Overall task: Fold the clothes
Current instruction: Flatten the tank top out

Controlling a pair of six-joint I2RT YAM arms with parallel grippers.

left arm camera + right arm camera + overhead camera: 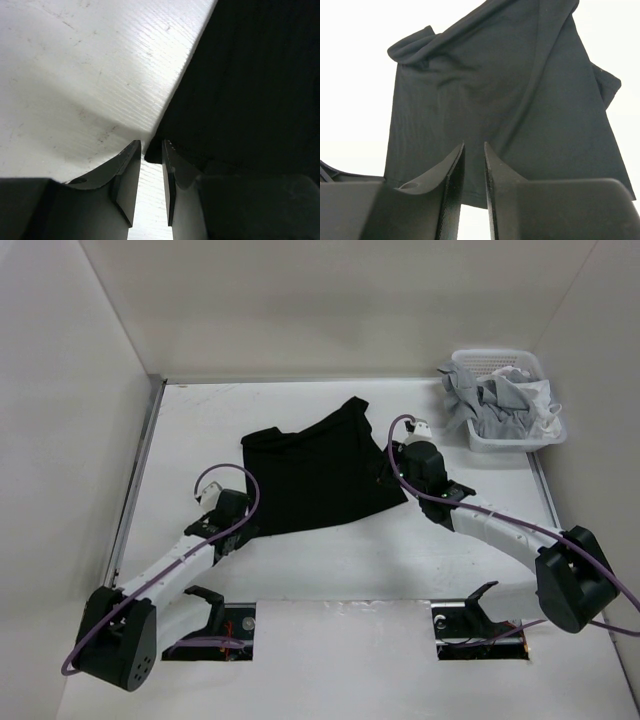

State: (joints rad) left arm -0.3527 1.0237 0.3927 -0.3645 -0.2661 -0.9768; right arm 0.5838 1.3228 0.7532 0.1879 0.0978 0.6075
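Note:
The clothes, a black T-shirt (320,465), lie partly spread on the white table (300,570), between my two grippers. My left gripper (248,528) is at the shirt's near left corner. In the left wrist view its jaws (152,145) stand slightly apart, with the tip of the shirt's corner (250,90) between the fingertips and bare table showing through the gap. My right gripper (392,480) is raised over the shirt's right edge. In the right wrist view it (474,145) is open above the hem, and the shirt (495,90) stretches away beyond it.
A white basket (500,440) with grey and white garments stands at the far right corner. White walls close in the table on the left, back and right. Two dark slots (210,630) sit at the near edge by the arm bases.

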